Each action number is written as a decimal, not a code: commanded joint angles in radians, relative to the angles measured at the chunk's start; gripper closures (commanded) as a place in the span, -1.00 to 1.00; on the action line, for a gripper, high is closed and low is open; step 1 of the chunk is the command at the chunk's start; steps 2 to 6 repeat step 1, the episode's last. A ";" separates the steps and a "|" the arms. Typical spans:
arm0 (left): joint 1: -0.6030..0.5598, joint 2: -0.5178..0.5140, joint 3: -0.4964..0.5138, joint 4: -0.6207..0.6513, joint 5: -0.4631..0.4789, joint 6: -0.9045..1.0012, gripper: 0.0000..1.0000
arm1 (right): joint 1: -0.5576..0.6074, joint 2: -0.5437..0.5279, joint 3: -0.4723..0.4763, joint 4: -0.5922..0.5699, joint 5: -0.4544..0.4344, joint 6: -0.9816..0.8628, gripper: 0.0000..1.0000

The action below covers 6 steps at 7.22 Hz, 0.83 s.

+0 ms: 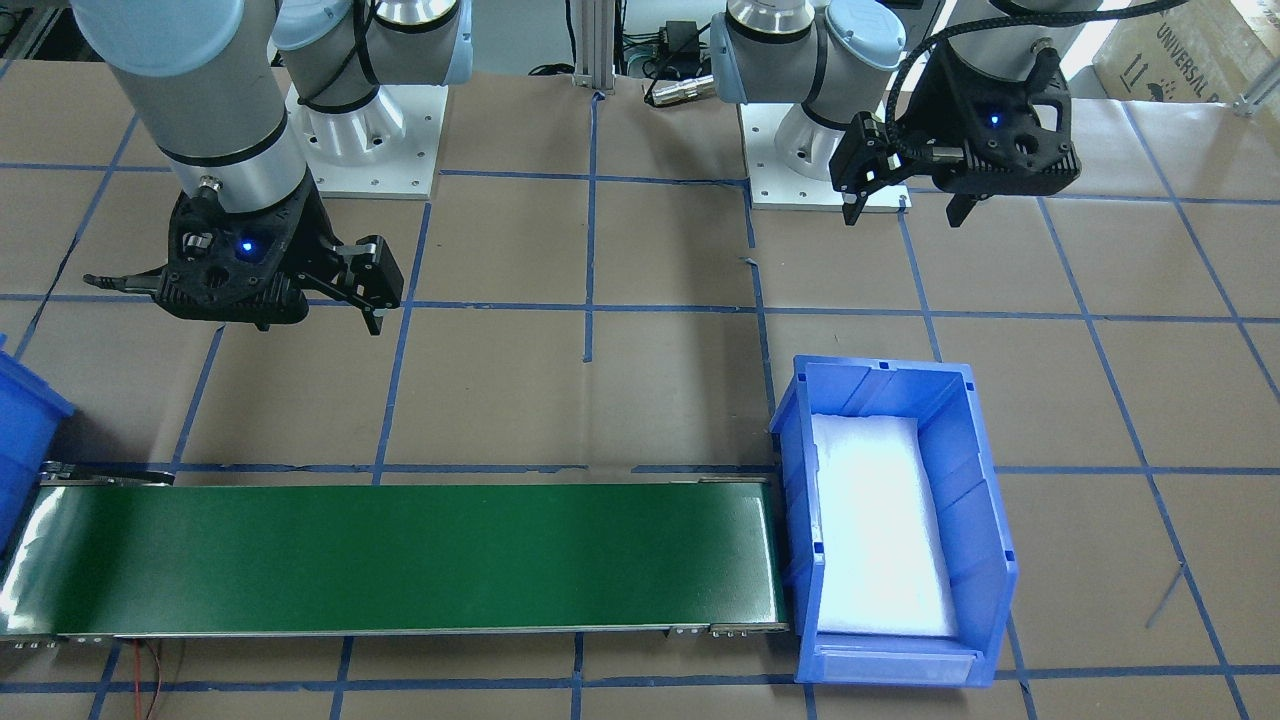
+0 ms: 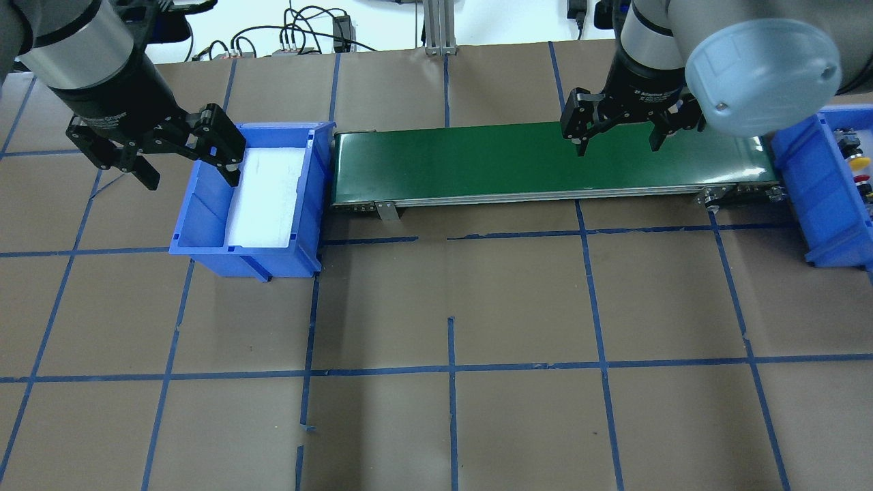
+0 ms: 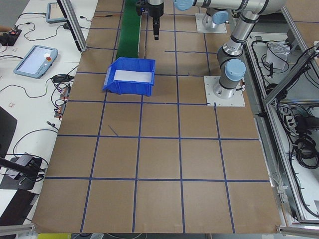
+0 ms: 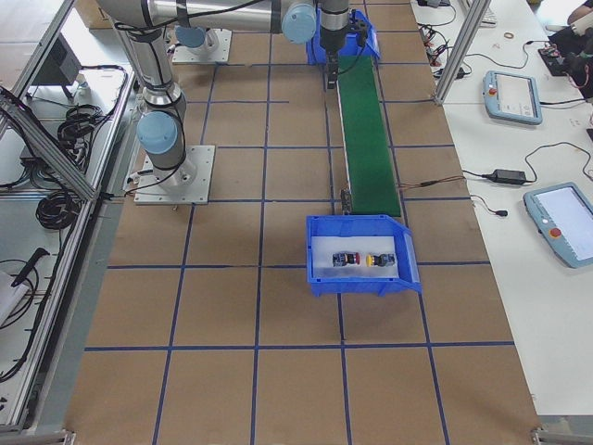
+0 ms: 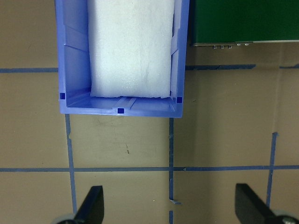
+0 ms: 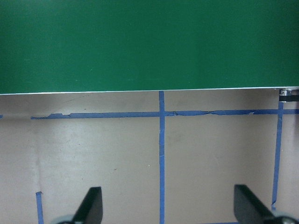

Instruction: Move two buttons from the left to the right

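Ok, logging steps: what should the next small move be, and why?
Probably swing the right pincer over the end bin holding both buttons: it hangs open and empty beside the bare belt, and the other bin by the left pincer holds only foam.

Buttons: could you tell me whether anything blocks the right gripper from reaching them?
Nothing visible does. The buttons lie uncovered in the blue bin, whose wall alone rises between them and the open right gripper.

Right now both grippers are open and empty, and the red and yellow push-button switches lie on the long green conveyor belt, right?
Not on the green conveyor belt: the exterior right view shows the red push-button and yellow push-button inside the blue plastic bin at its end. The left gripper and right gripper are open and empty, as said.
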 commanded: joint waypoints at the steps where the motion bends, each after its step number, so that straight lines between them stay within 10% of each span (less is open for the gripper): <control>1: 0.000 -0.001 -0.004 0.002 0.000 0.001 -1.00 | 0.000 0.000 0.000 -0.001 -0.003 0.000 -1.00; 6: 0.000 -0.001 -0.004 0.002 0.000 0.001 -1.00 | 0.000 0.000 0.000 -0.001 -0.003 0.000 -1.00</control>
